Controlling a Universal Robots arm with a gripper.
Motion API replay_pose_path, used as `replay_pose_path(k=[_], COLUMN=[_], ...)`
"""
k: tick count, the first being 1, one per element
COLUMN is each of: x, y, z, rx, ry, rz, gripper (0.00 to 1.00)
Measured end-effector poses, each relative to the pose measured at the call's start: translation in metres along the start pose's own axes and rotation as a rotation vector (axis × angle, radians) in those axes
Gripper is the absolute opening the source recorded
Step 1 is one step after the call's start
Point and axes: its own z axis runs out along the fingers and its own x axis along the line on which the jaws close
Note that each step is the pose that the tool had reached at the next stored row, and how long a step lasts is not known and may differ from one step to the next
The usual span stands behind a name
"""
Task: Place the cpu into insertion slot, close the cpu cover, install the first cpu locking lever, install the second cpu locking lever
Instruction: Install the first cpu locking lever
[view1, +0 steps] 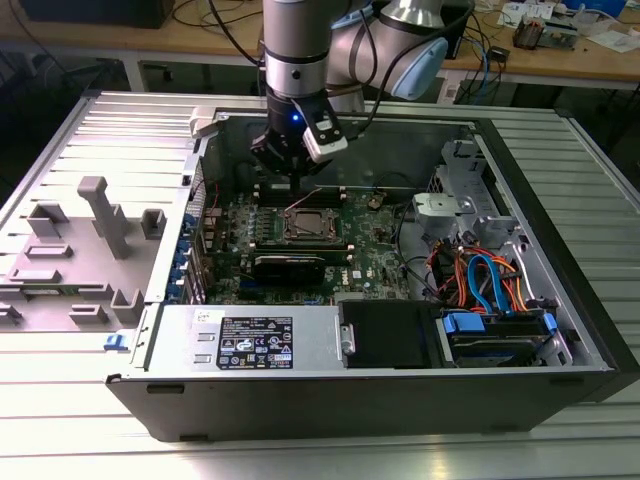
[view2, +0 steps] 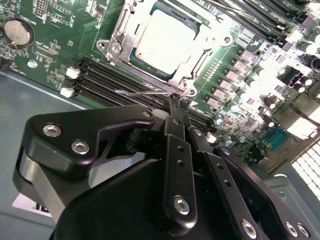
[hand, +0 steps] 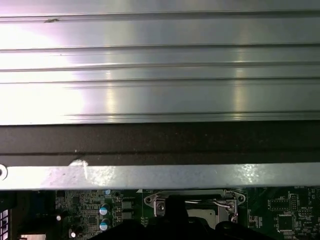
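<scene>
The cpu (view2: 165, 40), with its silvery top, lies in the insertion slot (view1: 310, 226) on the green board. The cpu cover (view2: 118, 48), a silver frame, lies flat around it. My gripper (view2: 178, 103) hangs just beside the slot, over the black memory slots, with its two thin fingers (view2: 173, 107) pressed together. A thin wire locking lever (view2: 140, 92) stands off the board, and its free end meets the fingertips; it is not pinched. In the exterior view the gripper (view1: 291, 178) is above the slot's far edge. The slot's edge (hand: 200, 202) also appears in the first wrist view.
The board sits deep in an open computer case (view1: 560, 300) on a ribbed metal table. Black memory slots (view2: 100, 80) run beside the socket. A drive cage with orange and blue cables (view1: 490, 280) is at the exterior view's right. Grey plastic fixtures (view1: 95, 230) stand at its left.
</scene>
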Motion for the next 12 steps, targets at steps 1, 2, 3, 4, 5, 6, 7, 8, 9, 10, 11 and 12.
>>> replay_pose_path(k=[1, 2, 3, 4, 5, 6, 7, 8, 9, 10, 11, 12], x=[0.0, 0.0, 0.0, 0.0, -0.0002, -0.0002, -0.0003, -0.0003, -0.0003, -0.0003, -0.0003, -0.0003], y=[0.0001, 0.0002, 0.0004, 0.0007, 0.0009, 0.0009, 0.0009, 0.0009, 0.0009, 0.0009, 0.0009, 0.0009], z=[0.0001, 0.0003, 0.0006, 0.0009, 0.0011, 0.0011, 0.0011, 0.0019, 0.0025, 0.0025, 0.0025, 0.0025], rx=[-0.0001, -0.0001, 0.0, 0.0001, 0.0002, 0.0005, 0.0005, 0.0003, 0.0003, 0.0003, 0.0003, 0.0003], ry=[-0.0034, -0.0046, -0.0051, -0.0054, -0.0055, -0.0054, -0.0054, -0.0055, -0.0055, -0.0055, -0.0055, -0.0055], rz=[0.0, 0.003, 0.007, 0.012, 0.016, 0.017, 0.018, 0.017, 0.017, 0.017, 0.017, 0.017], gripper=[0.11, 0.11, 0.11, 0.11, 0.11, 0.11, 0.11, 0.11, 0.11, 0.11, 0.11, 0.11])
